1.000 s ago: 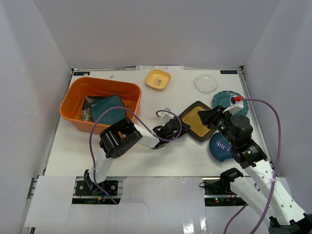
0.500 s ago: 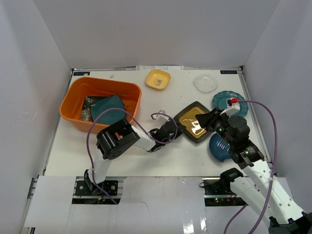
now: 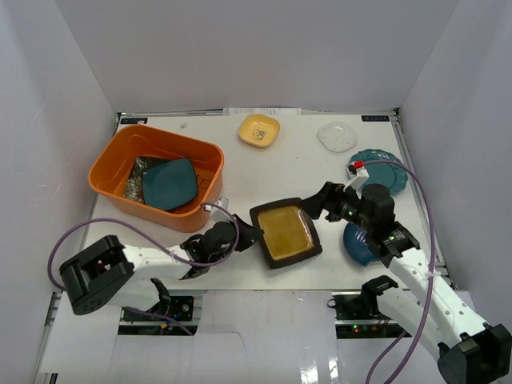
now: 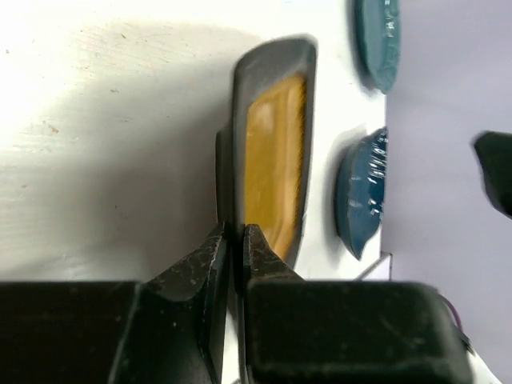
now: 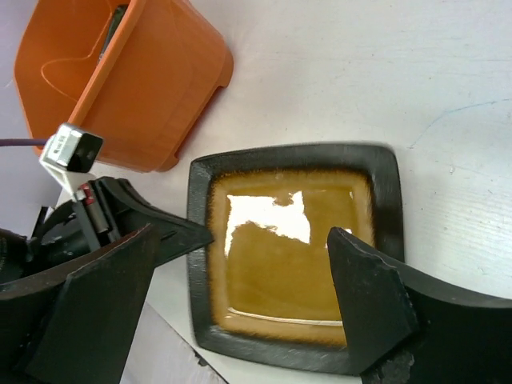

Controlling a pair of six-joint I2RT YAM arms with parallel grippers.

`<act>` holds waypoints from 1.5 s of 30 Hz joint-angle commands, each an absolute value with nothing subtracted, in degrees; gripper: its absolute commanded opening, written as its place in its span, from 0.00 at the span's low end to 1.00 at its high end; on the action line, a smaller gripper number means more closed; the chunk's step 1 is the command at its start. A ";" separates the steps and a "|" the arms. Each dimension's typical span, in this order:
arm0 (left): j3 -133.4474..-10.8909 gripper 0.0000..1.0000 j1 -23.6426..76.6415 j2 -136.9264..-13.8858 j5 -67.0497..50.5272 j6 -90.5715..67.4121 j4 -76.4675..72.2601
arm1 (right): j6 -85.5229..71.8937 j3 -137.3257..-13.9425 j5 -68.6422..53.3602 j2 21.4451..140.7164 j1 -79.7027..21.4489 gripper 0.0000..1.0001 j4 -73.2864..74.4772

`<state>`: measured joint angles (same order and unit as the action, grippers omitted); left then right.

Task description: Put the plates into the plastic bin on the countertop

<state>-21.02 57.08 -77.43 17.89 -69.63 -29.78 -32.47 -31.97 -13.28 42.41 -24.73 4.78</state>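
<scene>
Seven plates (image 3: 259, 130) — two sitting in the bin (image 3: 152, 210), floral plate (image 3: 134, 182) mostly hiding under the teal square (image 3: 170, 182). Left gripper (image 4: 234, 238) is pinching the mustard plate (image 3: 284, 232) by its rim; right gripper (image 5: 240, 238) is hovering spread.

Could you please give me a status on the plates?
Left gripper shut on edge of black-rimmed mustard plate. Right gripper open by its far corner. No dishes between plate and orange bin.

robot lab cell: white walls (image 3: 240, 56), enclosed countertop (image 3: 272, 172)
</scene>
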 commanded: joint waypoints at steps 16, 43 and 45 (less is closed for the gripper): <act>-24.60 0.00 55.02 -42.81 8.53 -62.14 -20.31 | -34.18 -15.83 -37.50 36.65 -17.31 0.90 -5.95; -72.24 0.98 54.84 -39.03 38.75 -21.46 28.74 | -50.90 -49.46 -14.00 58.75 -36.19 0.08 -20.48; -73.21 0.98 54.93 -38.15 40.69 -18.64 27.43 | -51.24 -53.94 -8.04 63.78 -41.01 0.08 -20.74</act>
<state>-71.99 54.87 -38.26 32.62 -27.07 22.37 -49.12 -46.24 -19.38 59.46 -35.20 -13.13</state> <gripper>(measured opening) 0.978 0.167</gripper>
